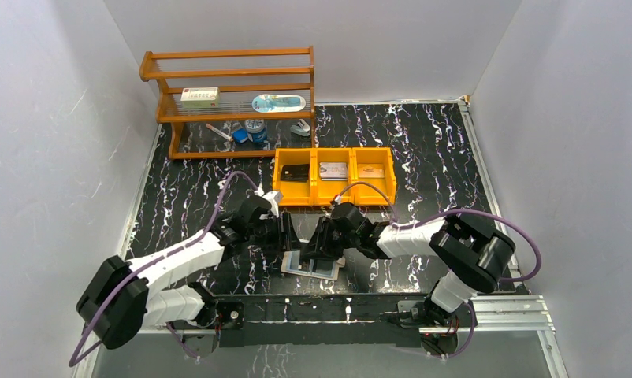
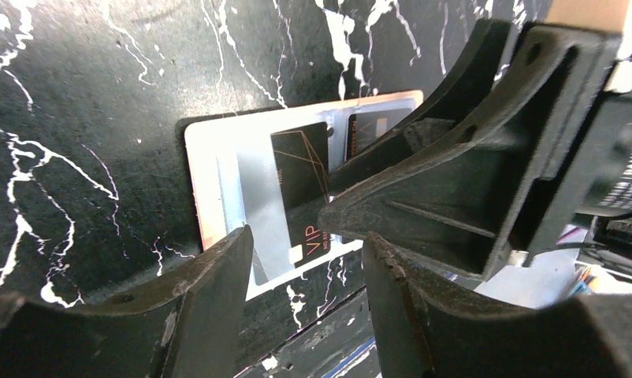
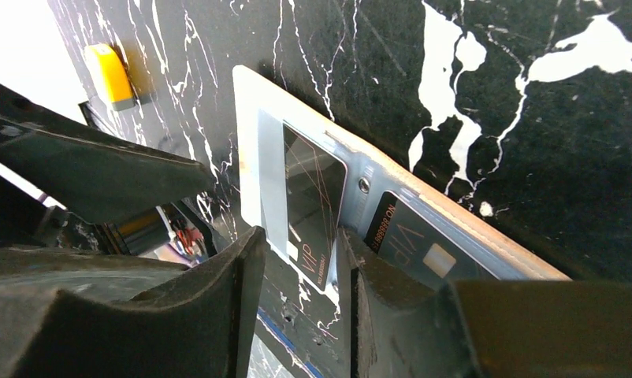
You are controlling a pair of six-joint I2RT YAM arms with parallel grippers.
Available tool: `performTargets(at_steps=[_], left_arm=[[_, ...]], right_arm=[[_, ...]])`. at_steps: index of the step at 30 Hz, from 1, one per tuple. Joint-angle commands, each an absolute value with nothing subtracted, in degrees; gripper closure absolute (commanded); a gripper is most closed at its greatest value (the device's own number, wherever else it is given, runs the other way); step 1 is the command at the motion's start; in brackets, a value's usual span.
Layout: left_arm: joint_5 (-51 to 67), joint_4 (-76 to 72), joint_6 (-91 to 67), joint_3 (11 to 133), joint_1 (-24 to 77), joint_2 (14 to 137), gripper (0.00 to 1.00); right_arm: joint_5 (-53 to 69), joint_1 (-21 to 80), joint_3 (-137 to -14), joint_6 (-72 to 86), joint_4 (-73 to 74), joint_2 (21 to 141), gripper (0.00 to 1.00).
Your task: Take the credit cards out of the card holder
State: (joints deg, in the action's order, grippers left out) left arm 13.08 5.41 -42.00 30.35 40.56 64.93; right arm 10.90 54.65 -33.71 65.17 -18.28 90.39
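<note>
Between tips of right claw (image 3: 299,240), apart: black card (image 3: 313,189) | left claw (image 2: 306,240) apart too | risk: card holder (image 3: 250,134) slides on bench (image 3: 392,71), card slips.

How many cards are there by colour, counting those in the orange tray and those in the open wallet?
Black cards: 3, one in the tray, two in the wallet
Grey-silver card: 1, in the tray
Brownish card: 1, in the tray
Total: 5

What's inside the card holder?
A black VIP card and a second black VIP card show in the card holder's clear sleeves; anything stacked beneath them is covered.
</note>
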Motion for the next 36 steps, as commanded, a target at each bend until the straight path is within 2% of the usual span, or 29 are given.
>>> performTargets(at_steps=[1,16,23,28,31,36], left_arm=[[18.4,4.4,-40.1,30.9,40.3,68.6,0.49],[18.5,5.6,-38.9,29.1,40.4,75.3,0.64],[16.7,6.2,-39.9,27.3,40.4,73.3,0.65],[15.1,7.1,-40.1,27.6,40.4,72.5,0.65],[14.6,7.3,-40.0,27.6,40.4,72.7,0.65],[14.7,7.3,-39.8,27.8,40.4,73.1,0.65]], right_arm=[[9.2,54.8,-34.9,65.9,-17.3,91.1,0.55],[9.6,54.7,-34.8,67.5,-18.6,91.4,0.64],[9.7,54.8,-35.1,66.7,-18.2,90.2,0.8],[8.3,54.7,-35.2,65.9,-15.1,89.1,0.8],[7.7,54.7,-34.9,65.9,-14.3,88.7,0.75],[9.8,54.8,-34.2,65.4,-16.9,89.0,0.74]])
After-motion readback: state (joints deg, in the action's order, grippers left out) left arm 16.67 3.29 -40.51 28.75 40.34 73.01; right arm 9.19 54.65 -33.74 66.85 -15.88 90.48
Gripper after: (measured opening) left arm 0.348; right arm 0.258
